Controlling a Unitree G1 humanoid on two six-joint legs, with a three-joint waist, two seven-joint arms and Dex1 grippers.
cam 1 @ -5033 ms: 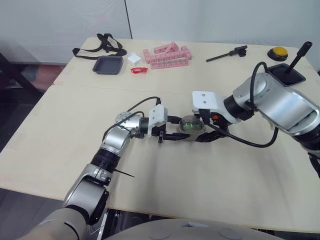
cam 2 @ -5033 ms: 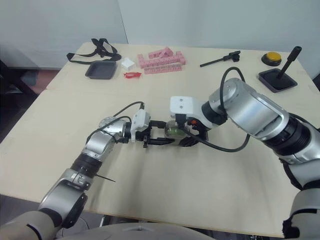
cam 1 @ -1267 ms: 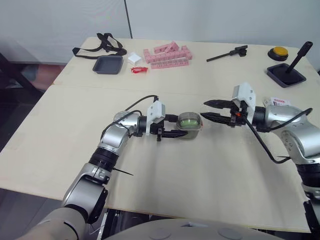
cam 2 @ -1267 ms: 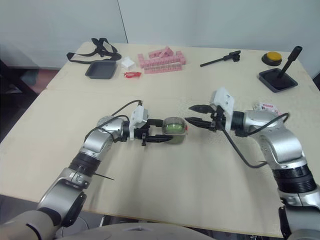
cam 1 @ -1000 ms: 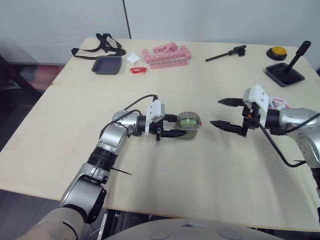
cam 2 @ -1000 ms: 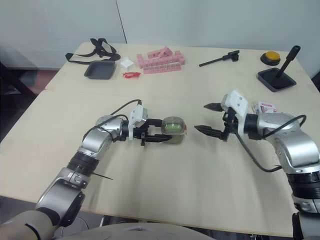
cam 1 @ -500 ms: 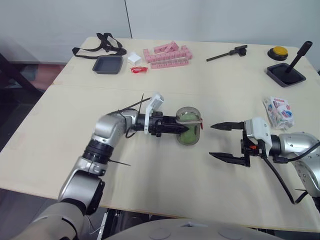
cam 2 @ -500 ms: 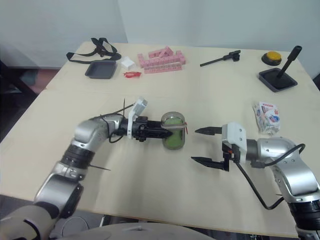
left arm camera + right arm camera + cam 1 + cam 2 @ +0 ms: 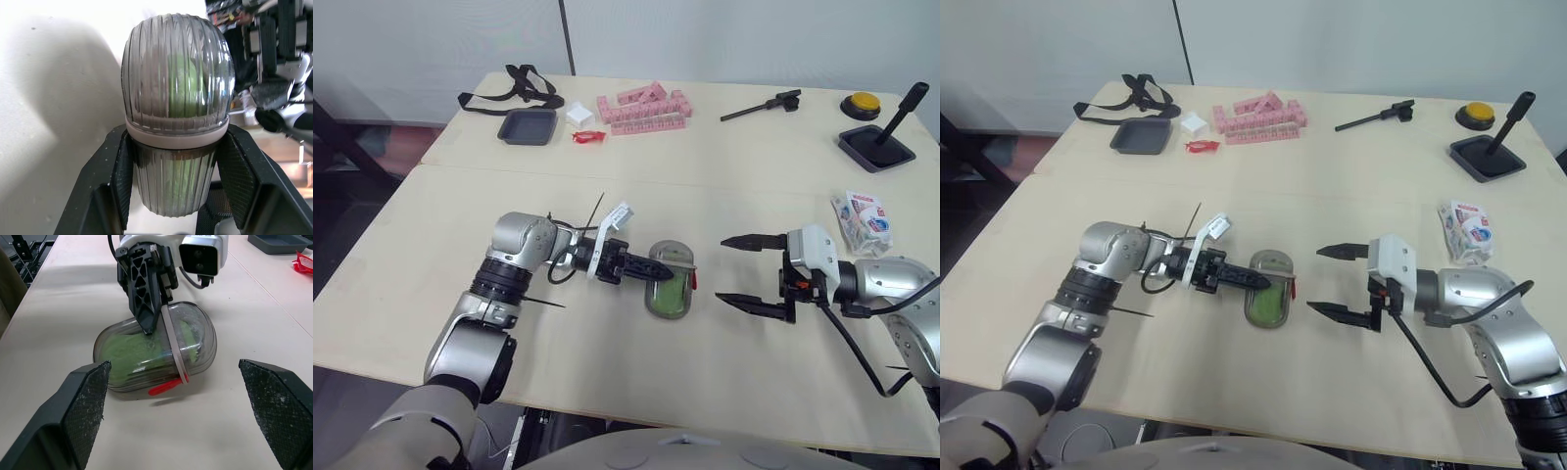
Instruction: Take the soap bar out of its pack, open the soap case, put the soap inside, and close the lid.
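Observation:
The soap case (image 9: 669, 292) is a clear grey ribbed oval with the green soap inside and a red clasp. It lies on the table (image 9: 607, 382) near the middle, its lid shut. My left gripper (image 9: 651, 268) is shut on the middle of it, and its black fingers (image 9: 122, 181) flank the case (image 9: 177, 112) in the left wrist view. My right gripper (image 9: 721, 269) hangs open a short way to the right of the case (image 9: 156, 352), apart from it. The white printed soap pack (image 9: 862, 220) lies at the right edge.
At the far side lie pink blocks (image 9: 641, 108), a dark tray (image 9: 526, 125), a black strap (image 9: 514, 86), a small white piece (image 9: 576, 114) and a red wrapper (image 9: 585, 137). A black tool (image 9: 762, 103), a yellow button (image 9: 859, 101) and a black lever stand (image 9: 876, 147) sit far right.
My right gripper let go of the case and drew back to the right, open. My left gripper turned the case and lowered it flat onto the table, a little nearer to me.

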